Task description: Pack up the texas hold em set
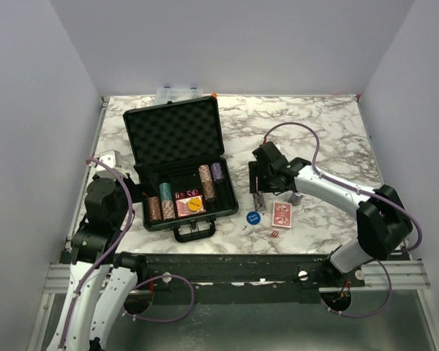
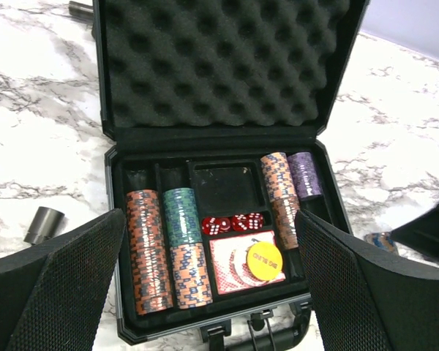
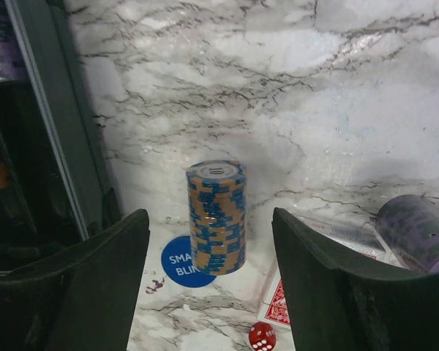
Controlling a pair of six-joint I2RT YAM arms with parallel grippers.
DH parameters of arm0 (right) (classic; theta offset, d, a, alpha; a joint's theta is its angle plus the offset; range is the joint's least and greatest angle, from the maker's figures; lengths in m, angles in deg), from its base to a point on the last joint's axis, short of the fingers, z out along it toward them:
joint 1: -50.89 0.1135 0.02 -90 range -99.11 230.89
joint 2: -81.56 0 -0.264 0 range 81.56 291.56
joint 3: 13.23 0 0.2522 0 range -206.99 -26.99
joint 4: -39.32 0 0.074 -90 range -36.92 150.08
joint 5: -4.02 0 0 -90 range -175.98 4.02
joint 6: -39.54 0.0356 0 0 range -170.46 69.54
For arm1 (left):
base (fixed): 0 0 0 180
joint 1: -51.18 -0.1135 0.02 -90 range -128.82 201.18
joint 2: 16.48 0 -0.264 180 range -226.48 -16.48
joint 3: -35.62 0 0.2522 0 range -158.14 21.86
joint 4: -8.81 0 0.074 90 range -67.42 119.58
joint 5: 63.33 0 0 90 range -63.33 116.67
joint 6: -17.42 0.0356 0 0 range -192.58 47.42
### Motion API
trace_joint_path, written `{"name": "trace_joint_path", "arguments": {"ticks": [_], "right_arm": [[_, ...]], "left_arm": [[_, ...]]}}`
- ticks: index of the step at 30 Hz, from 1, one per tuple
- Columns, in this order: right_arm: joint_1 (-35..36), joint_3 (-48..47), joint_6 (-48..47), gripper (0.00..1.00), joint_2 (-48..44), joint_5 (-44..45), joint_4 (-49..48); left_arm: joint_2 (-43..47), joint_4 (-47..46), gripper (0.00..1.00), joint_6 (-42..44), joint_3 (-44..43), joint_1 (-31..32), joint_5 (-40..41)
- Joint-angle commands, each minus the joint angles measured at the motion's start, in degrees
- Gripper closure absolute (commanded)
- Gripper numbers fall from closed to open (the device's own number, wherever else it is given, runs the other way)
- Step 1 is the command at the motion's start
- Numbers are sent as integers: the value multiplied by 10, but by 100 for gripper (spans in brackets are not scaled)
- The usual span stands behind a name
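Nearest the arms, the black hard briefcase (image 1: 174, 131) lies on the left half of the marble-patterned table (image 1: 329, 124). Its handle (image 1: 193, 232) points at the robot and its long side runs roughly left to right. Just right of it lie a tiny red die (image 1: 274, 233), a round blue button (image 1: 252, 217) and a flat red-backed card deck (image 1: 281, 214). The right gripper (image 3: 211, 213) is spread around a chip stack (image 3: 216, 217) lying on its side (blue and tan ridged edges, axis horizontal), with its fingers clear of it on both sides. A purple stack (image 3: 417, 230) lies on its side nearby. The left gripper (image 2: 211, 219) is spread wide, holding nothing, and faces the open case. Inside, chip rolls (image 2: 148, 248) lie lengthwise in slots running near to far, beside cased dice (image 2: 230, 224) and a yellow disc (image 2: 264, 261) resting on a second deck (image 2: 227, 276). Beyond, the lid (image 2: 219, 66) stands raised, lined with egg-crate foam.
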Motion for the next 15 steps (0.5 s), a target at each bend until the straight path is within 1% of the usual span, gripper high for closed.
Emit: {"name": "trace_joint_path", "arguments": {"ticks": [1,3,6,8,11,15], "right_arm": [[2,26,8,30,19,-16,-10],[2,33,7,32,22,-17,-13],[3,36,5,36,30,-19,-16],[2,38,1,40,36,-22,-19],[2,40,-3,46,42,-24,-22],[2,42,-9,48,50,-33,-28]], "left_arm": [[64,30,3,-19,22,4,-57],[99,35,2,-23,40,3,-66],[142,36,2,-24,59,5,-39],[154,33,2,-25,64,5,-24],[145,28,2,-19,67,6,-18],[112,27,2,-18,62,5,-20]]}}
